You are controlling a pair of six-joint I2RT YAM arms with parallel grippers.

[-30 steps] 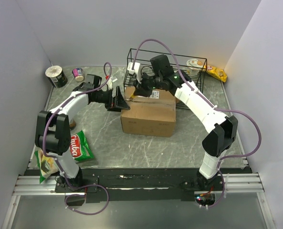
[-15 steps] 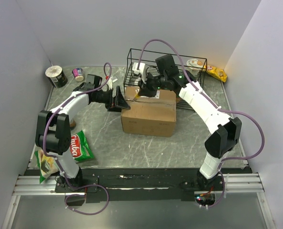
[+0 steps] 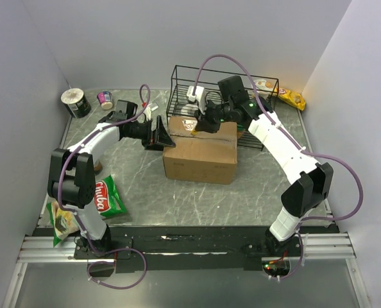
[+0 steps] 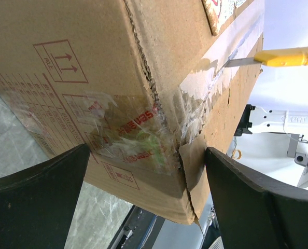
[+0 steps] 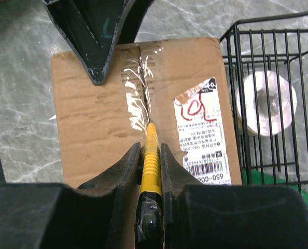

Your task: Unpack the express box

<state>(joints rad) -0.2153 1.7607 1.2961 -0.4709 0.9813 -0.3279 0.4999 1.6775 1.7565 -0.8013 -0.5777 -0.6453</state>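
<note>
Cardboard everywhere in this one: the express box (image 3: 200,154) was sat mid-table (image 3: 145,186), flaps down and not yet opened, just beside the wire basket (image 3: 242,78). On top, a white label (image 5: 203,135) was stuck next to the taped seam (image 5: 138,104).

Over on the far side, the right gripper (image 5: 150,148) was pinched tight on a yellow utility knife (image 5: 152,136). The handle was clamped between the 2 fingers and the blade was lined up along the seam. It was pretty clearly held that way so the tape could be sliced at the joint instead of the cardboard being hacked. The tape ahead of the tip looked wrinkled and scuffed, so the cut was probably partway done, though how much had been slit couldn't be told.

At the box's left end, the left gripper (image 3: 160,135) was spread wide, 1 finger either side, right where the seam wraps over the edge. Best guess: the box was being braced so it wouldn't get dragged along by the knife. Whether those fingers were actually touching cardboard couldn't be made out.

Nothing had been taken out, so the unpacking proper was judged barely started. Blade depth needed to be watched, since the contents could get nicked.
</note>
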